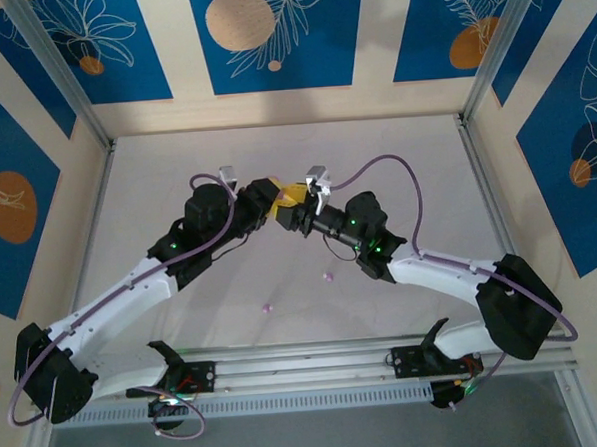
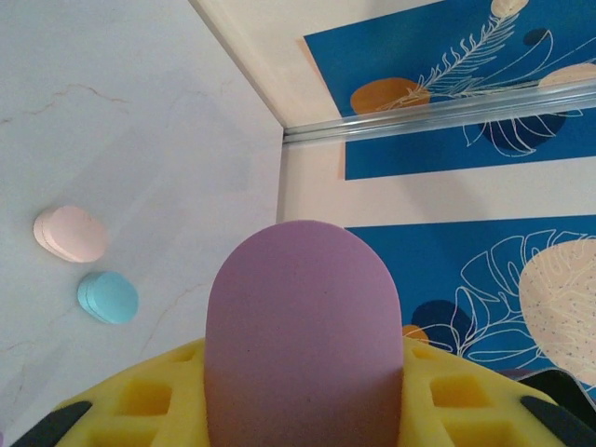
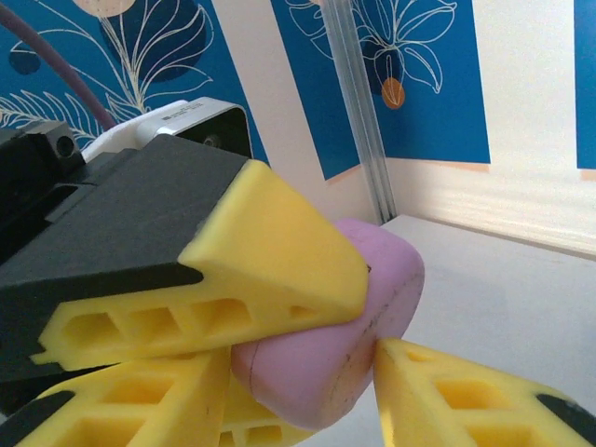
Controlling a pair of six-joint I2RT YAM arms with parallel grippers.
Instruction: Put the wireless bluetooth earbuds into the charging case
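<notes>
A purple oval charging case (image 2: 304,326) is held up above the middle of the table, and my left gripper (image 1: 280,196) is shut on it, with its yellow fingers (image 2: 140,396) on either side. My right gripper (image 1: 298,213) meets it from the right. In the right wrist view, that gripper (image 3: 307,377) has its two yellow fingertips (image 3: 438,391) pressed against both sides of the same case (image 3: 317,368). Above them, one left finger (image 3: 270,251) lies over the case. Two tiny purple earbuds (image 1: 328,277) (image 1: 267,307) lie on the table in front of the arms.
A pink oval case (image 2: 70,233) and a light blue oval case (image 2: 108,298) lie closed on the white table (image 1: 275,150). Aluminium posts (image 1: 60,71) and blue patterned walls enclose the table.
</notes>
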